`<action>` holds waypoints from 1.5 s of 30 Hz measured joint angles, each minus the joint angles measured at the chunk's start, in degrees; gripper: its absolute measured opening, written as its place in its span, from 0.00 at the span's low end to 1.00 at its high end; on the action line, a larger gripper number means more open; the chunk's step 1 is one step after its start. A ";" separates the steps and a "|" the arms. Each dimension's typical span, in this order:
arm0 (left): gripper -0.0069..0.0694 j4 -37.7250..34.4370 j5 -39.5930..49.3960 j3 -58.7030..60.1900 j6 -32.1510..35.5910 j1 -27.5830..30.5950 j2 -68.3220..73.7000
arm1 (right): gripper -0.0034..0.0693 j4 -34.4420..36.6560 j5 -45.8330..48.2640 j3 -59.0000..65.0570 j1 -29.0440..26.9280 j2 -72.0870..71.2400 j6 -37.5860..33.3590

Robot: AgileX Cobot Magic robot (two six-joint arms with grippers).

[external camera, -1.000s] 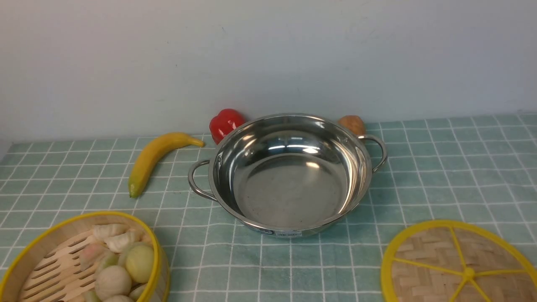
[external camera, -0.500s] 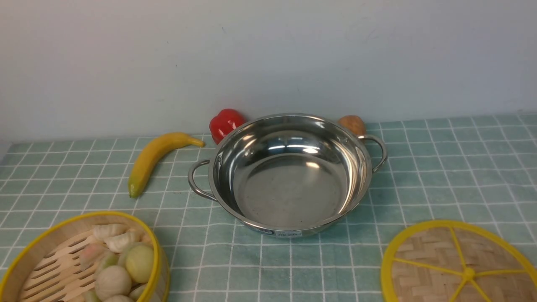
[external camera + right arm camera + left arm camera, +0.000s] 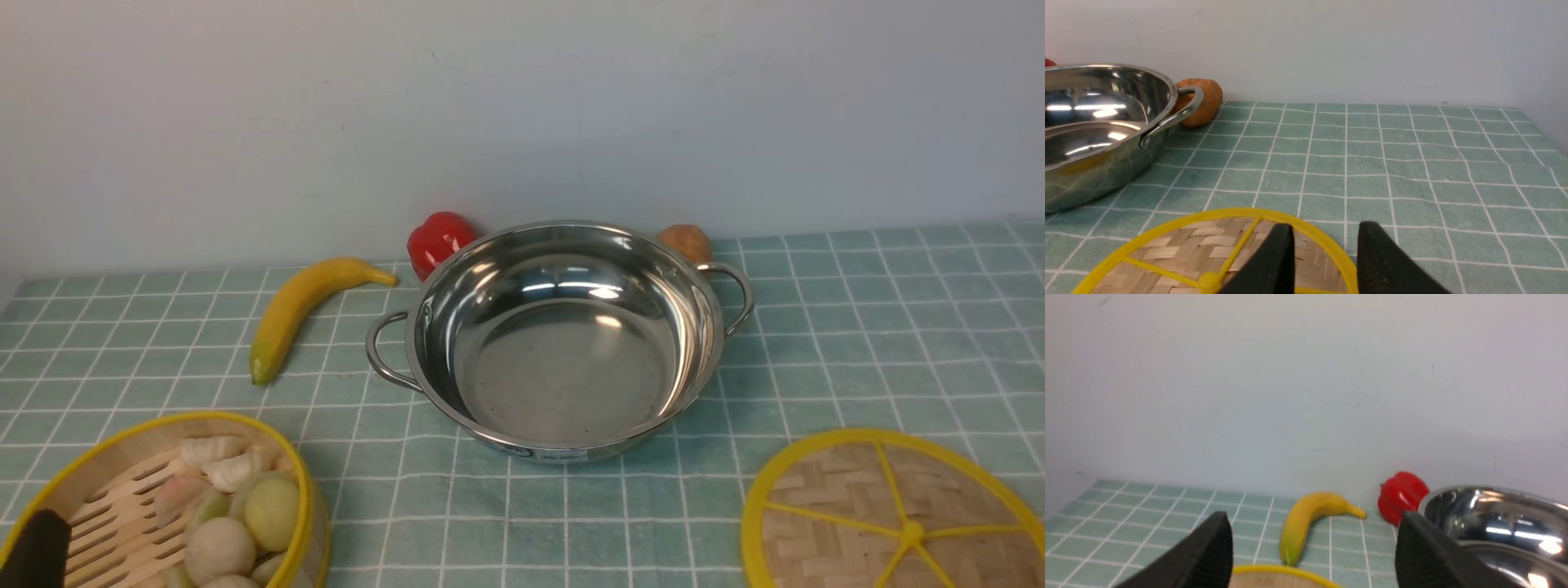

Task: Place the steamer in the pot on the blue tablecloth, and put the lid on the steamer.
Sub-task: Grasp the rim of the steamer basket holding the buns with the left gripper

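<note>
Near the front-left corner of the pale blue-green, white-gridded tablecloth [image 3: 857, 327], the round bamboo steamer with yellow rim and pale toy buns [image 3: 163, 506] is being left standing on the cloth, not yet lifted. The left gripper [image 3: 1312, 535] is being held released, jaws wide apart, poised high at the steamer's near-left side, and nothing is being grasped.

The shallow, shiny stainless-steel pot with two loop handles [image 3: 563, 343] is being kept empty mid-cloth, toward the back edge, apart from the steamer. The flat woven-bamboo lid with yellow spokes [image 3: 894, 514] is being left lying at the front-right corner. The right gripper [image 3: 1327, 261] is being held above the lid's rim, jaws partly parted, with nothing seen clamped.

Risks being judged:
- The fit looks close, so an off-centre lowering could be catching the basket's base on the pot's rim and tipping the buns out.
- A pinch on one side of the rim could be letting the loaded basket sag or slip.
- A low carry could be clipping the near loop handle and skidding the pot into the yellow banana [image 3: 298, 314] or the red toy pepper [image 3: 441, 241] beside it.
</note>
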 joint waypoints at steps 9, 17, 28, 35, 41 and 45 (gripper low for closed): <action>0.74 -0.17 -3.15 0.00 -6.06 0.00 0.00 | 0.38 0.00 0.00 0.00 0.00 0.00 0.00; 0.74 -0.29 -2.89 0.00 -16.61 0.00 0.00 | 0.38 0.00 0.00 0.00 0.00 0.00 0.00; 0.74 -0.16 21.06 -22.69 -18.30 0.00 5.21 | 0.38 0.00 0.00 0.00 0.00 0.00 0.00; 0.73 2.40 60.23 -42.45 -3.15 0.00 20.10 | 0.38 0.00 0.00 0.00 0.00 0.00 0.00; 0.64 6.90 67.43 -51.40 5.79 0.00 31.57 | 0.38 0.00 0.00 0.00 0.00 0.00 0.00; 0.57 7.36 67.80 -51.98 11.52 0.00 37.75 | 0.38 0.00 0.00 0.00 0.00 0.00 0.00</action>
